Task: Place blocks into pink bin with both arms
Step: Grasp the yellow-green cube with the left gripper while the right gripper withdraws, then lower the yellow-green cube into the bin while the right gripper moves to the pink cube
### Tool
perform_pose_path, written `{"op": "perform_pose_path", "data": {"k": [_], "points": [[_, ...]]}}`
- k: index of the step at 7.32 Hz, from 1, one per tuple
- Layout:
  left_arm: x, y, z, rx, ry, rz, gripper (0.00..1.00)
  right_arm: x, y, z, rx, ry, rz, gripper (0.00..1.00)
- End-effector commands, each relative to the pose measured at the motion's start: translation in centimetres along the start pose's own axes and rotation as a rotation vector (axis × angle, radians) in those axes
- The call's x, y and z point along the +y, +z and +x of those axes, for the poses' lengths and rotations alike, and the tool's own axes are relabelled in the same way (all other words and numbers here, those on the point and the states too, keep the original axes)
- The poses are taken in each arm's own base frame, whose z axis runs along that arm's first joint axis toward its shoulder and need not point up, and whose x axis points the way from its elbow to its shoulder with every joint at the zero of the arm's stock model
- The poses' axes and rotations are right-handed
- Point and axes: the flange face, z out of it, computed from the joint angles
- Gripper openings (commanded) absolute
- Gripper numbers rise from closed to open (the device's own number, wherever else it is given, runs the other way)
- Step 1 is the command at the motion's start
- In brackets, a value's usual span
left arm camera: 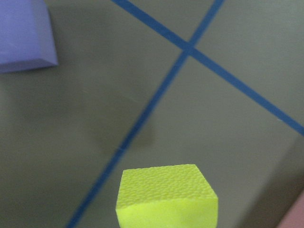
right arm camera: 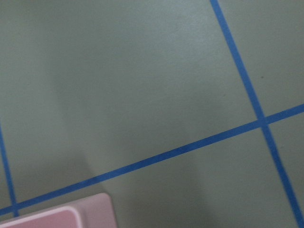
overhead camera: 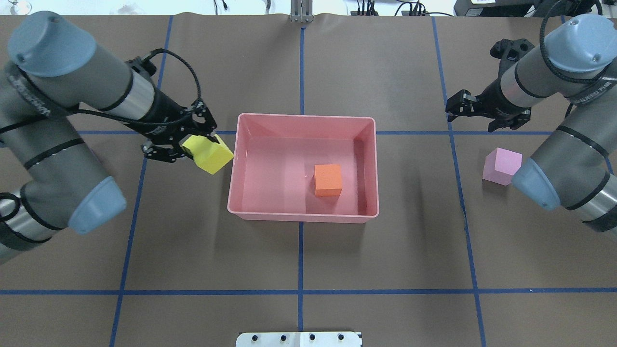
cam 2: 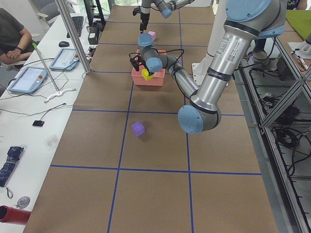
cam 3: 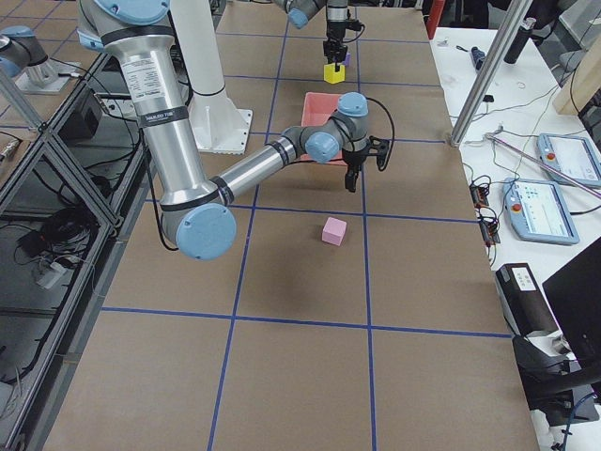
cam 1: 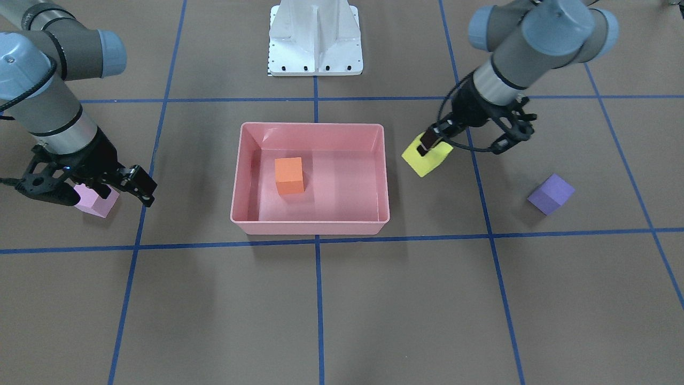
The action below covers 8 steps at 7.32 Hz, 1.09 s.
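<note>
The pink bin (cam 1: 310, 229) sits mid-table with the orange block (cam 1: 289, 175) inside; both show from overhead, bin (overhead camera: 303, 216) and orange block (overhead camera: 328, 180). My left gripper (overhead camera: 202, 144) is shut on the yellow block (overhead camera: 210, 154), held above the table just outside the bin's left wall; the front view shows the gripper (cam 1: 430, 144) and the block (cam 1: 426, 155). The purple block (cam 1: 550, 193) lies on the table beyond it. My right gripper (cam 1: 104, 195) is open and empty, raised near the light pink block (overhead camera: 502, 166).
The white pedestal base (cam 1: 315, 37) stands behind the bin. Blue tape lines cross the brown table. A side desk with tablets (cam 2: 29, 77) and a seated person (cam 2: 12, 34) runs along the far edge. The bin's corner (right arm camera: 71, 216) shows in the right wrist view.
</note>
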Motion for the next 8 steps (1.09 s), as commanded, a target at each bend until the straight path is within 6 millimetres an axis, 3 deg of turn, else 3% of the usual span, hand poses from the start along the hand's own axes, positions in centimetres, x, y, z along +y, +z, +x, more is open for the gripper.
{"op": "perform_pose_path", "data": {"k": [1,2,3,7,8], "points": [[8.1,2.2,6.2,-0.06,0.018,0.062,0.02,-0.7,1.0,5.5,0.06,-0.064,-0.008,1.0],[10.3,5.4,5.7,-0.083,0.052,0.117,0.02,-0.9,1.1,6.6,0.072,-0.079,-0.01,1.0],[10.6,7.3,6.3,-0.099,0.063,0.144,0.03,-1.0,2.1,7.6,0.093,-0.068,-0.023,1.0],[9.3,11.8,7.6,-0.171,0.044,0.181,0.12,-1.1,5.0,9.3,0.126,-0.014,-0.084,1.0],[10.0,12.3,7.6,-0.177,0.05,0.172,0.19,-0.7,5.1,9.3,0.107,0.003,-0.12,1.0]]}}
